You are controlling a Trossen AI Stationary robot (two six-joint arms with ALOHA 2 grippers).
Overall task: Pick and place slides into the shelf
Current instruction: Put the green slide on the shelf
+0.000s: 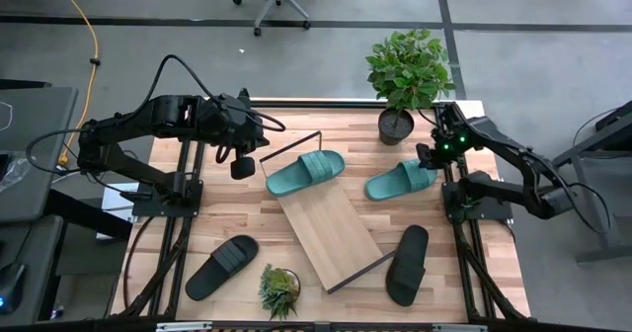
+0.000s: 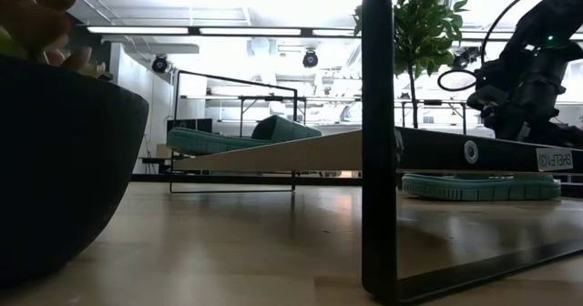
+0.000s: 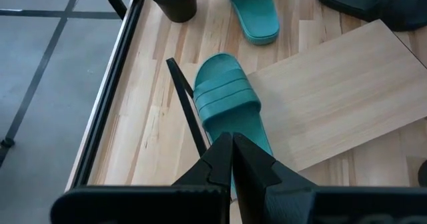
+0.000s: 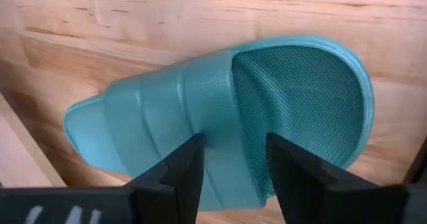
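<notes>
High view: I see the slanted light-wood shelf (image 1: 326,225) lying across the middle of the planked tabletop (image 1: 222,199), with 1 teal slide (image 1: 305,173) resting on its far end, against the thin black wire frame. A 2nd teal slide (image 1: 401,181) lies on the tabletop just right of the shelf, below the potted plant (image 1: 407,70). My right gripper (image 1: 429,157) hovers at that slide's strap end, while my left gripper (image 1: 243,164) hangs near the shelf's far left corner, apart from the first teal slide. 2 black slides sit on the table, 1 at front left (image 1: 221,267) and 1 at front right (image 1: 408,264), and a small succulent (image 1: 278,289) stands between them near the front edge. Low view: I see the teal slide (image 2: 241,137) up on the raised end of the tilted board (image 2: 301,149), and the other teal slide (image 2: 481,187) flat on the table at the right under the right arm; a dark pot (image 2: 64,160) fills the left foreground. Left wrist view: my left gripper's fingers (image 3: 230,159) are pressed together, grasping nothing, high above the tabletop. Right wrist view: my right gripper's fingers (image 4: 183,167) are spread apart above the strap of the teal slide (image 4: 220,111), with nothing clamped between them.
</notes>
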